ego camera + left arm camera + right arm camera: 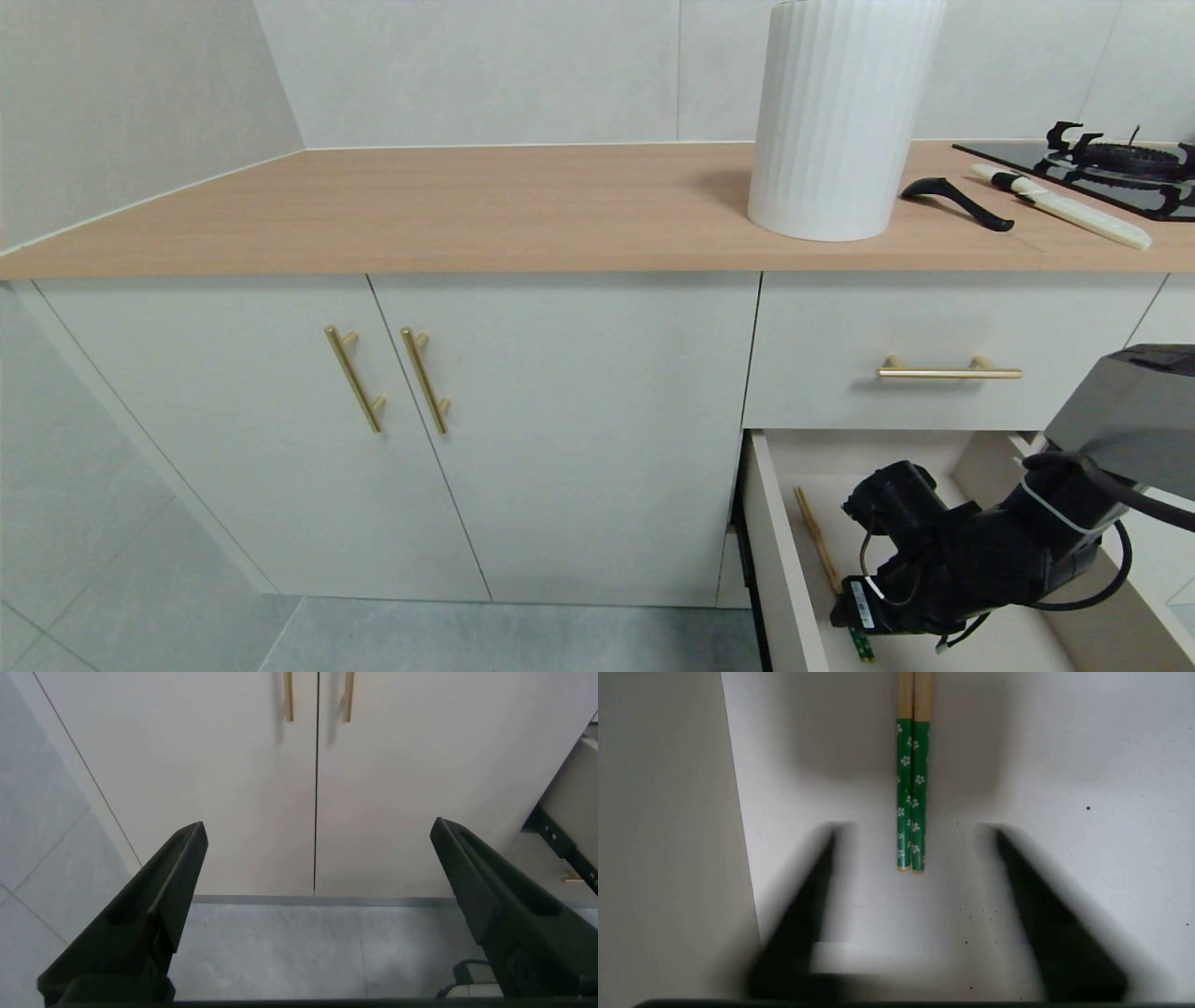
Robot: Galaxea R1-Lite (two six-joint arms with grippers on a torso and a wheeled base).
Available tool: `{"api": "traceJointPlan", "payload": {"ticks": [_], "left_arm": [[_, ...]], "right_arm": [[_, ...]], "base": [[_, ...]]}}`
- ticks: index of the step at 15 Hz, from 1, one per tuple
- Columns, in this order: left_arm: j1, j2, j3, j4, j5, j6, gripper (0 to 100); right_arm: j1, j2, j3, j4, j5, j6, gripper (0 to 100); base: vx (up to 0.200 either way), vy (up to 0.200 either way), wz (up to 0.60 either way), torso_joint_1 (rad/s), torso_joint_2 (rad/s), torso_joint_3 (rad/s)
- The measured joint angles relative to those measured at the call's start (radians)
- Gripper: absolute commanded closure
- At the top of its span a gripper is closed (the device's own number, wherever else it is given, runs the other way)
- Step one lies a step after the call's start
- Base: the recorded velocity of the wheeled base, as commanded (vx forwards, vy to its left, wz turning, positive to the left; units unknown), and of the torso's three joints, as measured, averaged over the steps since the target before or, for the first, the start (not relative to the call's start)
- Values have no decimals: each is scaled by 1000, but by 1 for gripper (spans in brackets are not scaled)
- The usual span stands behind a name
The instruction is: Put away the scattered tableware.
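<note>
**Pair of wooden chopsticks with green flowered ends [820, 551] lies in the open drawer, right gripper spread above it**

Head view: the chopsticks rest on the floor of the pulled-out white lower drawer [780, 560], close along its left wall. The right gripper [864, 616] hangs over their green ends. Up on the wooden countertop [467, 205], beside the tall white ribbed container [840, 121], lie a cream-bladed knife with a black band [1064, 205] and a black curved utensil [957, 201], both not yet put away.

Left wrist view: the left gripper [318, 905] is spread wide and holds nothing, facing the closed cabinet doors [318, 784] and the floor.

Right wrist view: the chopsticks [910, 784] lie side by side on the drawer floor [1083, 765]. The right gripper [915, 915] has its fingers set wide to either side of the green tips, with no contact visible.

Judgement: the chopsticks step looks finished, with the pair laid down in the drawer. The next move calls for lifting the right arm straight up clear of the drawer walls. It would then go to the countertop for the knife or the black utensil, which should be taken by its handle.
</note>
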Motion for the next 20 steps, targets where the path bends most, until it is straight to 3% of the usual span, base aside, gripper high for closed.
{"api": "traceJointPlan", "payload": {"ticks": [5,9,12,16,20], "left_arm": [[0,0,0,0,0,0,0],[1,0,0,0,0,0,0],[0,0,0,0,0,0,0],[0,0,0,0,0,0,0],[0,1,0,0,0,-1,0]], "right_arm": [[0,-23,2,5,-2,1,0],[-1,-164,14,55,-1,12,0],[-16,-366,-17,214,-3,15,0],[-33,-666,-125,523,4,11,0],[-40,-902,-184,610,-8,-53,0]], "base": [[0,0,0,0,0,0],[0,0,0,0,0,0],[0,0,0,0,0,0],[0,0,0,0,0,0],[0,0,0,0,0,0]]}}
